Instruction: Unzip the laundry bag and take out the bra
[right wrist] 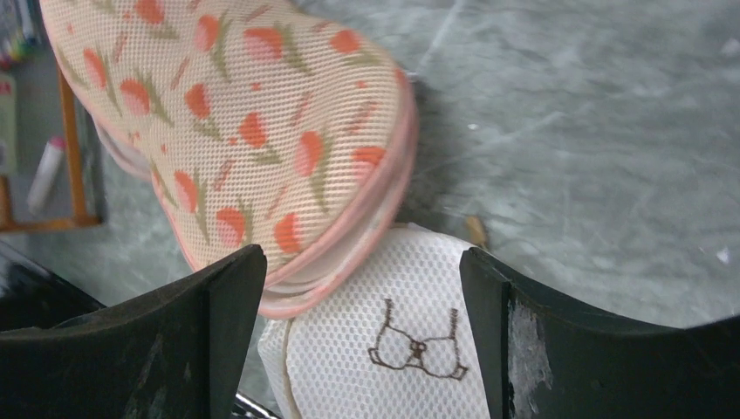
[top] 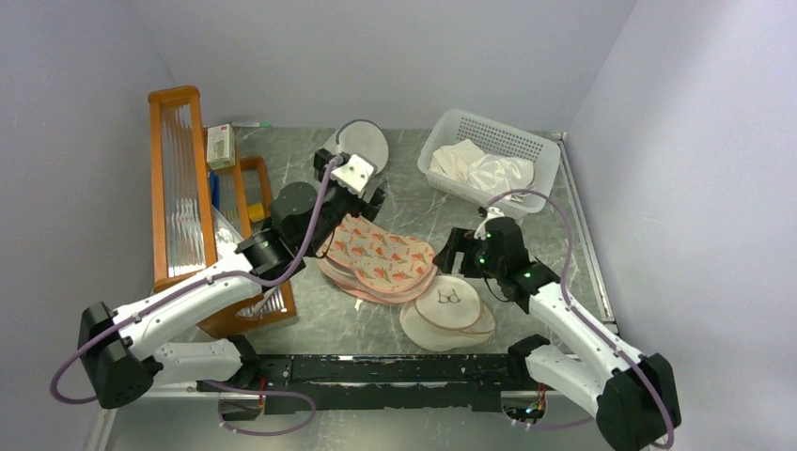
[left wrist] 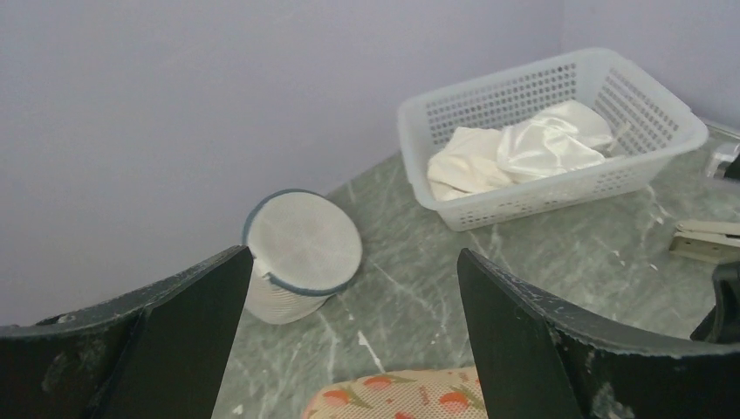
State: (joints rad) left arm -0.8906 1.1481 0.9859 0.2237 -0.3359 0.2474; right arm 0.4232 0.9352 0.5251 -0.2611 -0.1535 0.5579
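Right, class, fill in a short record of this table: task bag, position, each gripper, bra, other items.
task bag: flat peach mesh laundry bag with red-orange print and pink trim
position: mid-table, its near edge overlapping the round cream pouch with a black bra icon
left gripper: open, above the bag's far edge, empty
right gripper: open, over the pouches' overlap, empty
bra: not visible
far side: white mesh dome bag; white plastic basket holding white cloth

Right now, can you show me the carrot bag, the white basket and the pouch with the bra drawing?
laundry bag [top: 381, 256], top view, middle of its printed top.
white basket [left wrist: 558, 188], left wrist view, its front wall.
round pouch [right wrist: 419, 349], right wrist view, on its bra drawing.
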